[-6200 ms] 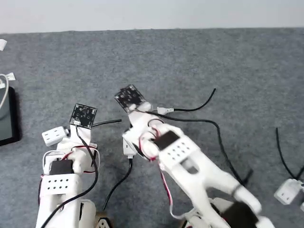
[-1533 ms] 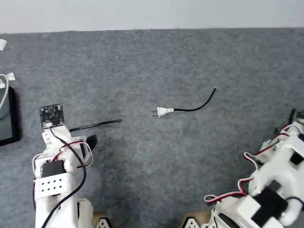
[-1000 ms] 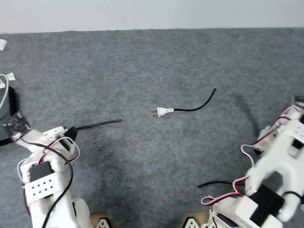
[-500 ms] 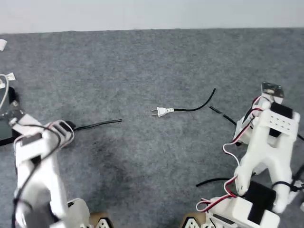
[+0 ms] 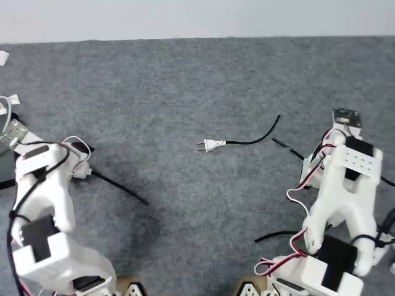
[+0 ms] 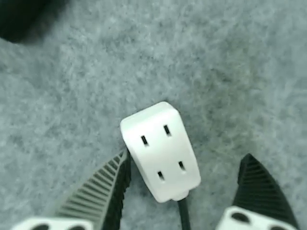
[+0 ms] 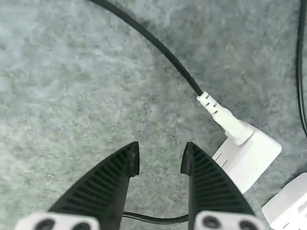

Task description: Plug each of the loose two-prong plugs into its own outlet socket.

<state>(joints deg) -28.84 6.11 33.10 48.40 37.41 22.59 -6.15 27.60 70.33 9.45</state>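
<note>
At the far left of the grey counter (image 5: 185, 80), the left end effector (image 6: 187, 157) hangs over a white outlet socket (image 6: 160, 158). It is released, its two dark fingers spread wide. The socket lies flat between them, nearer the ribbed finger (image 6: 115, 184), and both pairs of slots face up with nothing in them. A black cord (image 5: 120, 188) leaves the socket's narrow end and runs out across the counter toward the middle.

In the middle, well apart from both arms, a loose plug (image 5: 210, 145) lies on its side with its prongs pointing toward the left arm's side. Its own black lead (image 5: 256, 139) curves away behind it.

On the right, the right end effector (image 7: 159, 155) hovers over bare counter, its fingers slightly parted and holding nothing. Near it lies a second plug (image 7: 220, 115), white, seated in another white outlet socket (image 7: 249, 151), its dark cable (image 7: 148, 40) trailing off. One more white block (image 7: 288, 206) sits just beside that socket.
</note>
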